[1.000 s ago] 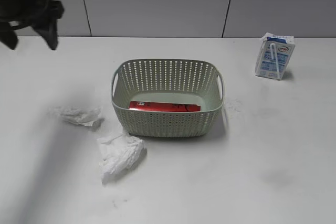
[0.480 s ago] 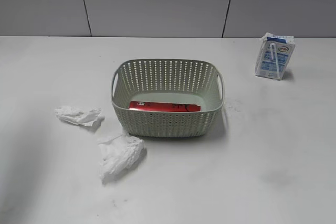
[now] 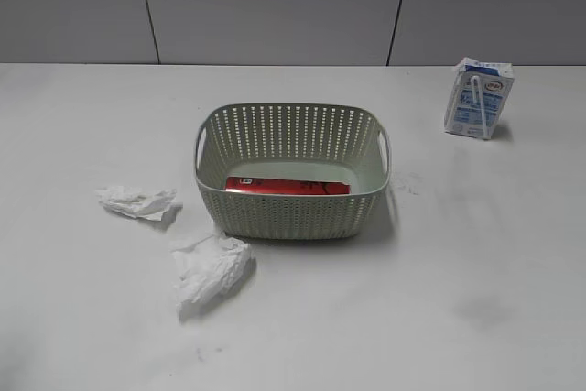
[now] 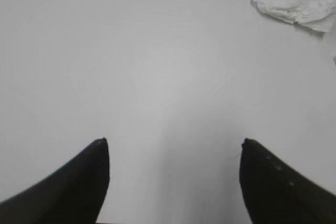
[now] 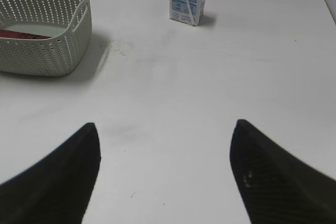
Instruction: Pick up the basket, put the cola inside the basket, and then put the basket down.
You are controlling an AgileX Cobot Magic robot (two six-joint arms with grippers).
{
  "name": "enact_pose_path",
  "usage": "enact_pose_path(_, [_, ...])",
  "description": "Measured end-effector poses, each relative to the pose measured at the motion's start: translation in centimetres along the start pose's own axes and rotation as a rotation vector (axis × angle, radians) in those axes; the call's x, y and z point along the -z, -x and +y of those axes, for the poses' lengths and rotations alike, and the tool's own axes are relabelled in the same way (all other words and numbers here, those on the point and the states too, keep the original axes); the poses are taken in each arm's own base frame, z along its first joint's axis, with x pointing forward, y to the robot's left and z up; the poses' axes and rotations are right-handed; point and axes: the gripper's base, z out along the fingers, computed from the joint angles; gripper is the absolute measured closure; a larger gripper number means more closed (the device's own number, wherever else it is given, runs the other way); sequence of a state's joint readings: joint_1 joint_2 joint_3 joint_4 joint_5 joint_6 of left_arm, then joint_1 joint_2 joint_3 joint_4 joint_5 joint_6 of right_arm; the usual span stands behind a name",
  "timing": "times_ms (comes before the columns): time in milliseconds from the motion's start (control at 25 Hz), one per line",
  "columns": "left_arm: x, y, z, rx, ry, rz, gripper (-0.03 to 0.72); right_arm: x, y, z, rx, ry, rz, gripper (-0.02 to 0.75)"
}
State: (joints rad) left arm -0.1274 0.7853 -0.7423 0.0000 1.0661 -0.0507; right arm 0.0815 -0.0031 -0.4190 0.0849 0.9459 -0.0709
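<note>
**Red can lies in the green basket on the table**

The pale green plastic basket (image 3: 291, 171) with little holes in its sides sits flat on the white table (image 3: 439, 299), near the middle. The tall red cola can (image 3: 287, 187) lies on its side on the bottom of the basket, close to the front wall. In the right wrist view the basket (image 5: 42, 27) is at the far left, and a thin strip of the red can (image 5: 18, 34) shows over its rim.

A small white-and-blue drink carton (image 3: 479, 98) stands upright at the back right of the table, well apart from the basket. Two crumpled white paper tissues lie to the left of the basket: one (image 3: 137, 201) farther left, and one (image 3: 211, 267) near the basket's front left corner.

No arm shows in the exterior view. The left gripper (image 4: 173, 182) hangs over bare table with its two dark fingers spread wide apart and nothing between them. The right gripper (image 5: 165, 174) is also spread wide over bare table and holds nothing.
</note>
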Motion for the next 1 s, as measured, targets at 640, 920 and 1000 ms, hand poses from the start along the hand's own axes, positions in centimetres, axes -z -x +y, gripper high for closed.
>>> enact_pose_path(640, [3.2, -10.1, 1.0, -0.020, 0.037, -0.407, 0.123, 0.0, 0.0, 0.0, -0.003, 0.004, 0.000, 0.156])
enact_pose_path(920, [4.5, -11.9, 1.1, -0.017, 0.033, -0.546, 0.137, 0.0, 0.0, 0.1, -0.006, 0.008, -0.001, 0.156])
enact_pose_path(1000, [4.7, -12.2, 1.1, -0.016, 0.033, -0.572, 0.141, 0.0, 0.0, 0.1, -0.007, 0.009, -0.001, 0.156])
